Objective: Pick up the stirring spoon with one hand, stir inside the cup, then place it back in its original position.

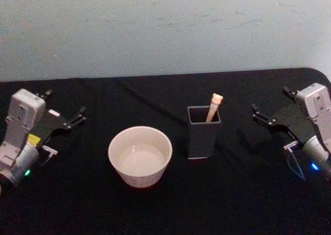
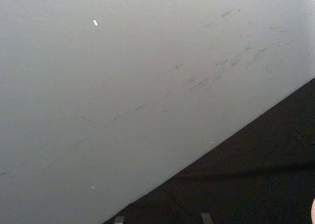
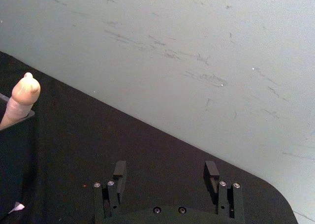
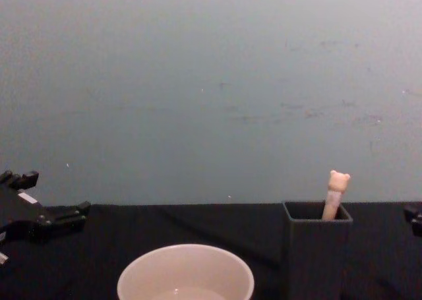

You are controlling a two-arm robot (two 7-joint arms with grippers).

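The stirring spoon (image 1: 214, 107) stands upright in a dark grey square holder (image 1: 201, 142), only its peach handle and bear head showing; its bowl is hidden inside. The cream-white cup (image 1: 135, 179) sits just left of the holder, in the middle of the black table. My right gripper (image 1: 270, 100) hovers open to the right of the holder, well apart from it. From the right wrist, its spread fingers (image 3: 119, 171) hold nothing, and the spoon (image 3: 22, 97) pokes up at the edge. My left gripper (image 1: 65, 103) rests open at the far left, away from the cup.
A black cloth (image 1: 243, 193) covers the table, which ends at a pale grey-blue wall (image 1: 165, 28) behind. The chest view has the cup (image 4: 186, 277), the holder (image 4: 315, 254), the spoon (image 4: 336, 193) and the left gripper (image 4: 53, 198).
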